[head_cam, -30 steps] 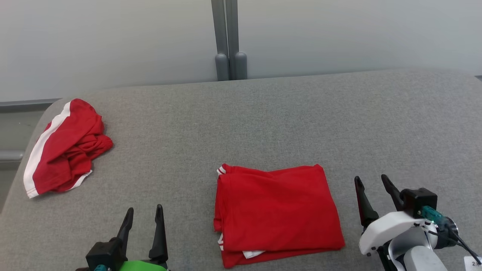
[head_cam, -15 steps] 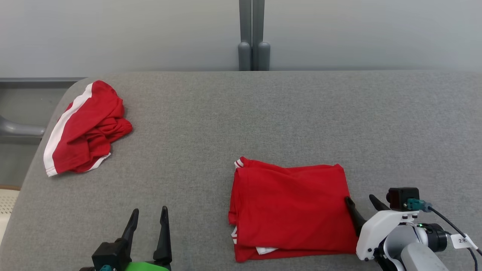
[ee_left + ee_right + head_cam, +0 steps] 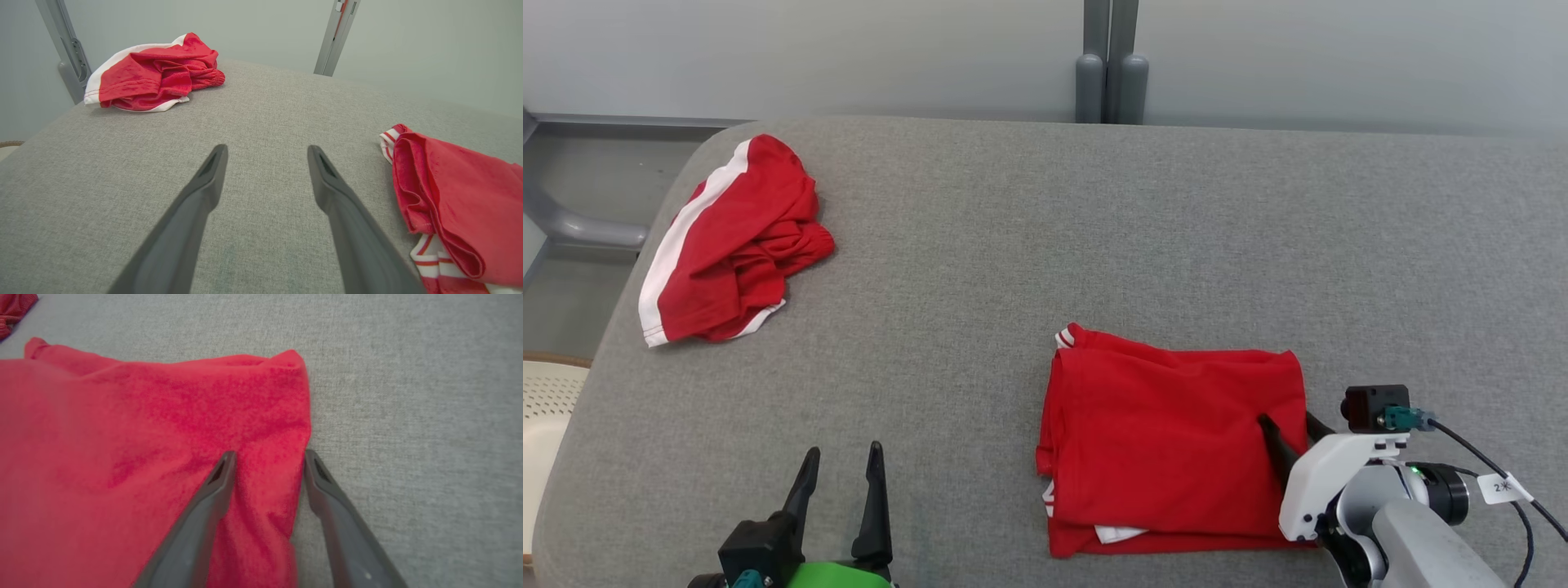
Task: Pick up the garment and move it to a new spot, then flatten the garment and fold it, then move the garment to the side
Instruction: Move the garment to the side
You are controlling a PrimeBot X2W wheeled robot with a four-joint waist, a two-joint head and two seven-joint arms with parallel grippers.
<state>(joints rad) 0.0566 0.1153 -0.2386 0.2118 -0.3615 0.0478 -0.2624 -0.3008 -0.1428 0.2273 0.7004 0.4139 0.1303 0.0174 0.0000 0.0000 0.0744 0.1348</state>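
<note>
The folded red garment [image 3: 1168,441] lies flat on the grey padded table [image 3: 1013,245], right of centre near the front edge. My right gripper [image 3: 1288,423] straddles its right edge with jaws apart. In the right wrist view one finger [image 3: 212,490] rests on the garment [image 3: 122,437] and the other finger [image 3: 327,490] sits on the table beside the hem, with a strip of fabric between them at the right gripper [image 3: 269,454]. My left gripper [image 3: 843,451] stands open over bare table at the lower left, well apart from the garment [image 3: 461,196]. Nothing lies between the left gripper [image 3: 267,148] fingers.
A second red garment with a white stripe [image 3: 731,241] lies crumpled at the table's far left corner, also seen as a bunched heap [image 3: 155,75]. A grey post [image 3: 1111,61] stands behind the table. A pale perforated object [image 3: 543,408] sits beyond the left edge.
The head camera has shifted, sliding the whole picture right. My right gripper has moved in from beside the garment onto its right edge, and its jaws have narrowed slightly. The left gripper is unchanged.
</note>
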